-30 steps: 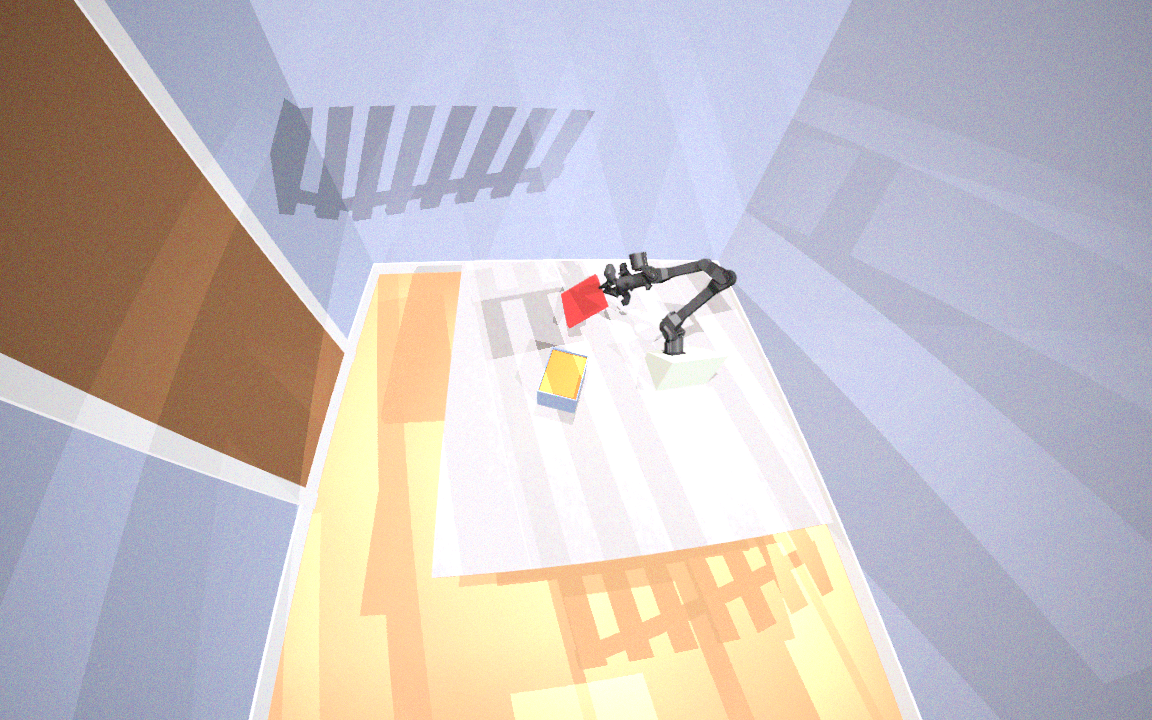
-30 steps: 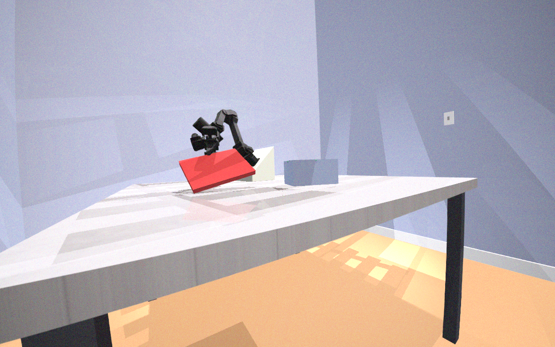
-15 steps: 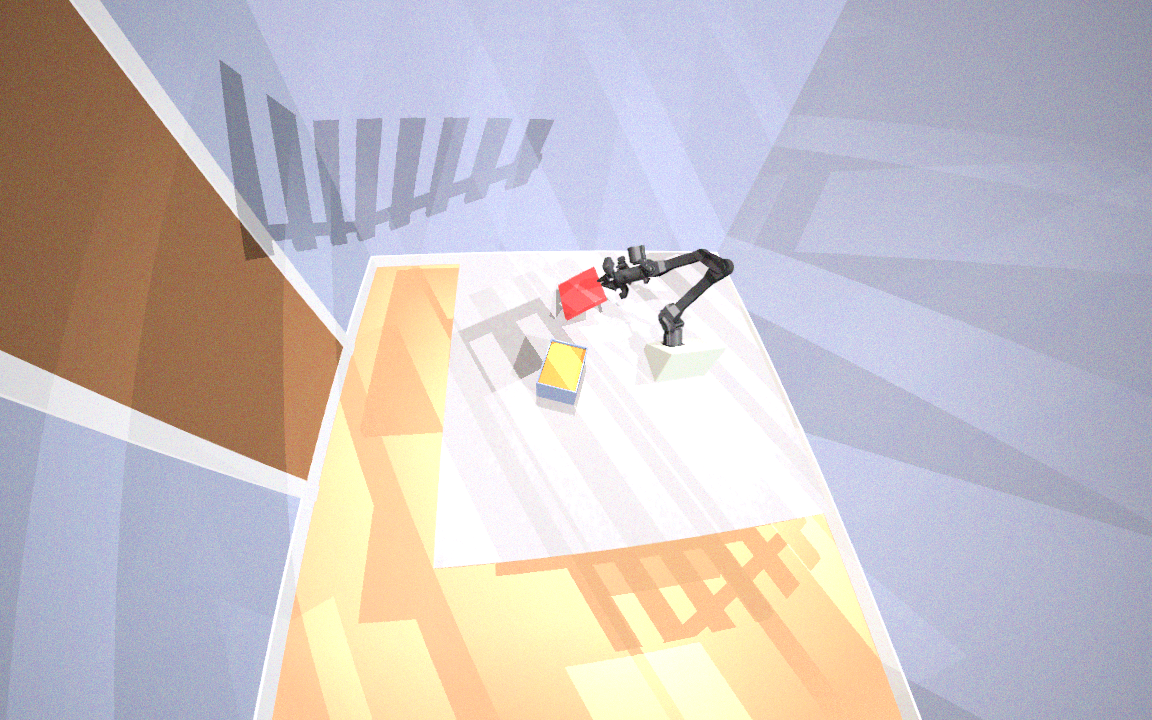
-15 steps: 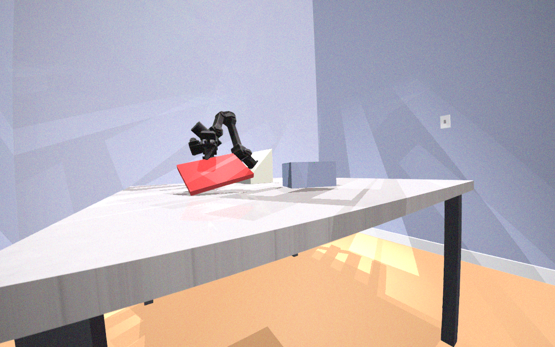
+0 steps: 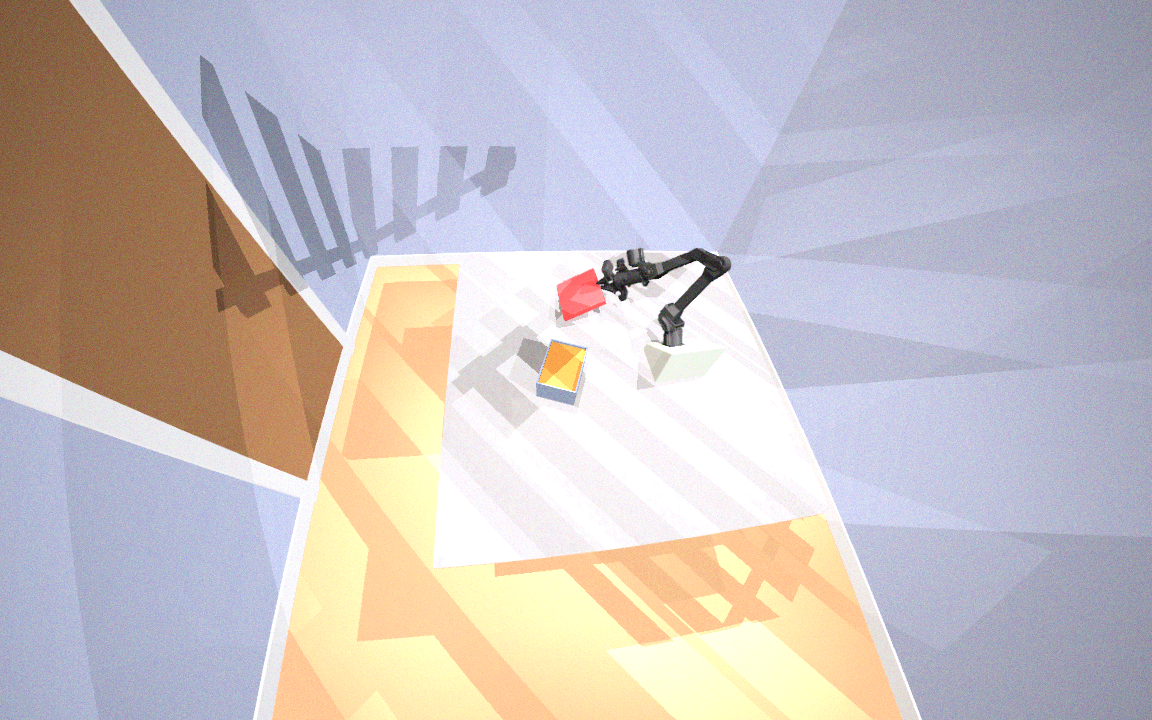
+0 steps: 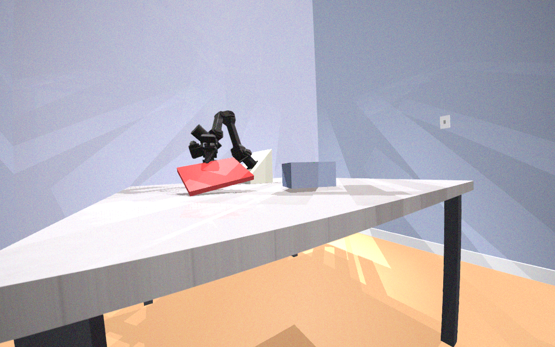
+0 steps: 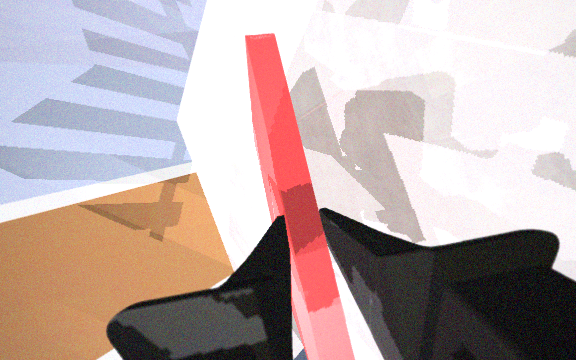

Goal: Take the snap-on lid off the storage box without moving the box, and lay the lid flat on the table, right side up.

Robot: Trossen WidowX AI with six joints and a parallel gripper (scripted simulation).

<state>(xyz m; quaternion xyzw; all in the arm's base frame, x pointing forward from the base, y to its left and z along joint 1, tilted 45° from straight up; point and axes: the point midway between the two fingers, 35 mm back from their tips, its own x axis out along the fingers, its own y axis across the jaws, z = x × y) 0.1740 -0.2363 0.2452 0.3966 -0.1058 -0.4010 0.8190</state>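
The lid (image 5: 578, 295) (image 6: 215, 174) (image 7: 274, 125) is a thin, bright red rectangle with straight sides and crisp corners. Its broad face is plain, crossed by paler and darker patches of light and shadow. It is off the box (image 5: 555, 392) (image 6: 314, 174) and sits at a slant near the desk's far edge in the top view, closer to that edge than the box is. In the exterior view one long side is raised and the opposite side slopes down, with its lowest corner close to the desk (image 5: 607, 465) (image 6: 228, 241) (image 7: 528, 210); whether that corner touches is unclear. The wrist view looks along the lid's narrow rim, a red strip with a darker band of shadow across it.

The gripper (image 5: 602, 283) (image 6: 208, 161) (image 7: 302, 218) is closed on the lid, a black finger on either side of its rim. The blue-grey box stands upright and open, yellow-orange inside, between the pale block (image 5: 687, 362) (image 6: 264, 170) under the arm (image 5: 692, 291) (image 6: 233, 133) and the desk's left edge in the top view.
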